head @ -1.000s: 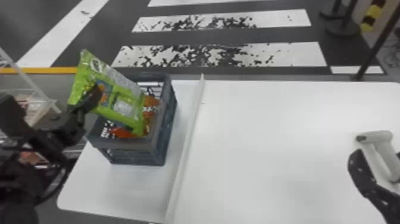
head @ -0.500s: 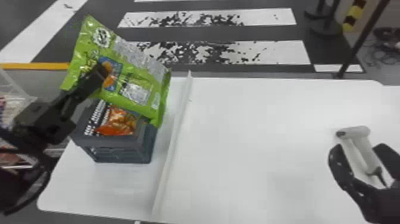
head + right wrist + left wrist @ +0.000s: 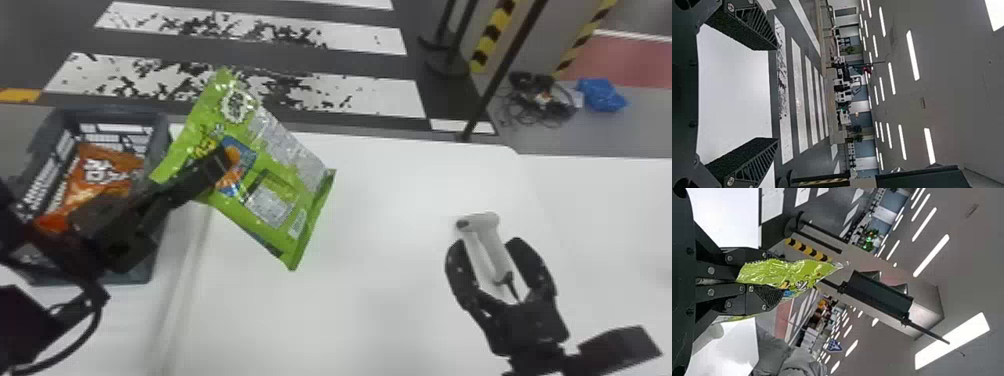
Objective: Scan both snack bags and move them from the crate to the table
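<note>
Bag hold first: green snack bag (image 3: 265, 145) pinched tight in left gripper (image 3: 221, 161), tilted above white table (image 3: 390, 300), beside crate (image 3: 161, 132) with orange snack bag (image 3: 95, 170) inside. Right gripper (image 3: 484, 242) spread wide, with pale scanner (image 3: 484, 223) between its fingers in the head view; cannot tell if touching. Beyond table, dark floor with scuffed white stripes (image 3: 350, 95), black-and-yellow striped barriers (image 3: 492, 35) and tangled cables (image 3: 537, 105).
</note>
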